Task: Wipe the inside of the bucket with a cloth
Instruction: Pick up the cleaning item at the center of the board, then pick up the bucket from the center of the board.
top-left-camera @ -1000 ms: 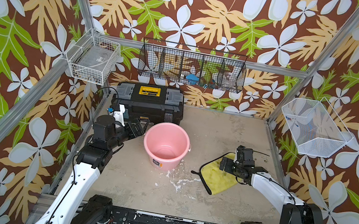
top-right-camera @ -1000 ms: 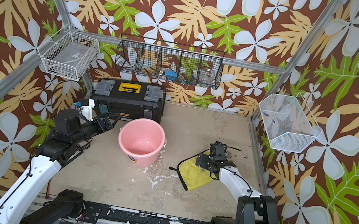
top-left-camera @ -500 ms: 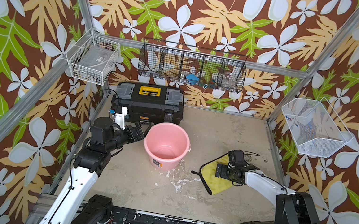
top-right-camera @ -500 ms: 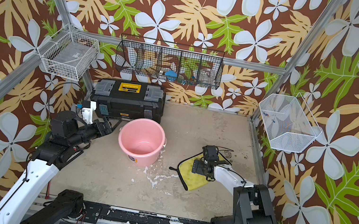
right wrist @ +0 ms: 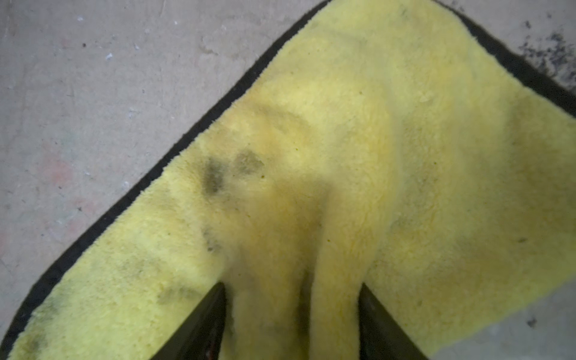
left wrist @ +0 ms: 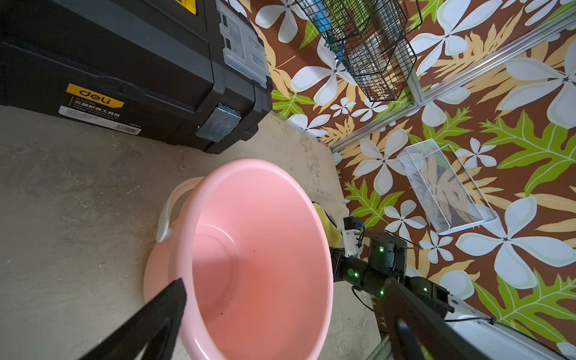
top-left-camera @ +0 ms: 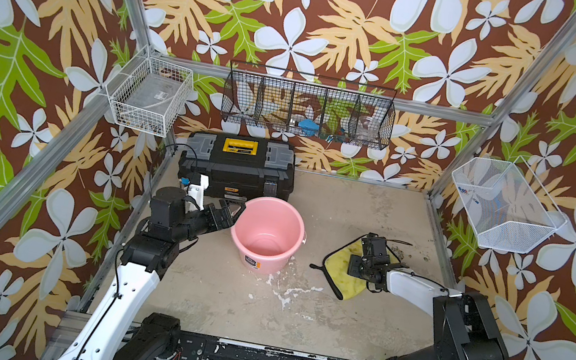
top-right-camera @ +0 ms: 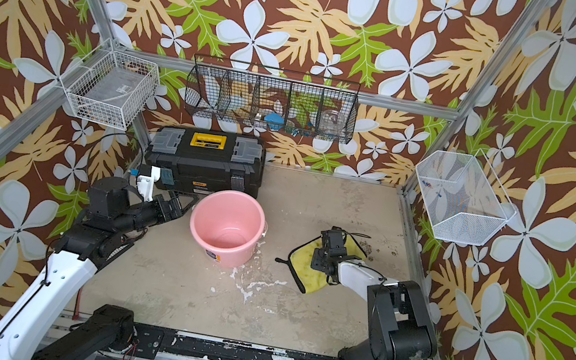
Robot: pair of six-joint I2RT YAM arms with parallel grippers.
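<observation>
Top views both showed one pink bucket (top-left-camera: pixel 275 263), one yellow cloth (top-left-camera: pixel 338 262), one black toolbox (top-left-camera: pixel 236 168), two arms and three wall baskets: a white wire one (top-left-camera: pixel 151 96) at upper left, a black mesh rack (top-left-camera: pixel 309 106) at the back, and a white mesh one (top-left-camera: pixel 506 205) at right.

The bucket stood upright near the middle of the frame on the tabletop (top-left-camera: pixel 334 317), just in front of the toolbox. The cloth lay flat right of it, with bare tabletop between them. The left tool (top-left-camera: pixel 232 214) hung just beside the bucket's left rim, spread wide. Whether it touched the rim could not be told.

The right tool (top-left-camera: pixel 354 269) sat on the cloth. In the right wrist view its two dark fingers (right wrist: pixel 205 321) had narrowed on a bunched ridge of the stained cloth (right wrist: pixel 405 156), both touching it.

In the left wrist view a yellow tag (left wrist: pixel 95 92) on the toolbox read "deli". The white label beneath it was too small to read, as was the bucket's dark label (top-left-camera: pixel 251 261).
</observation>
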